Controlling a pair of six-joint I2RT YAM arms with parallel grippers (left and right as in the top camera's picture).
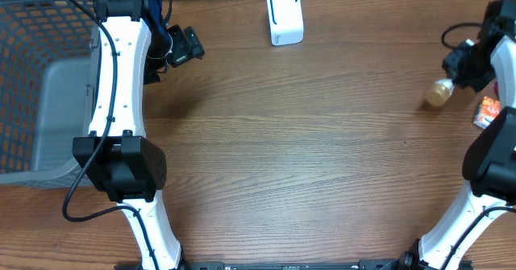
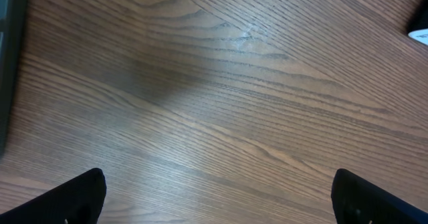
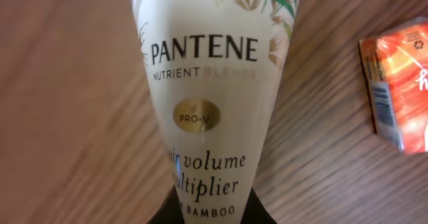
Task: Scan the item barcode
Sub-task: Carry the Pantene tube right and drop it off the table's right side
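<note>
Cream-coloured with leaf art, your Pantene bottle (image 3: 210, 97) sits clenched in the right gripper (image 3: 210, 214), near the orange box (image 3: 398, 83). Your left gripper (image 2: 221, 200) hangs released.

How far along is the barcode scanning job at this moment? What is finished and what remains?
Done: the right end effector is shut on the Pantene bottle. In hand: the bottle is held far from the white device, probably the scanner, which stands at the back. Left: set the bottle down at the right; its barcode is not in view. The left end effector is open and empty.
</note>
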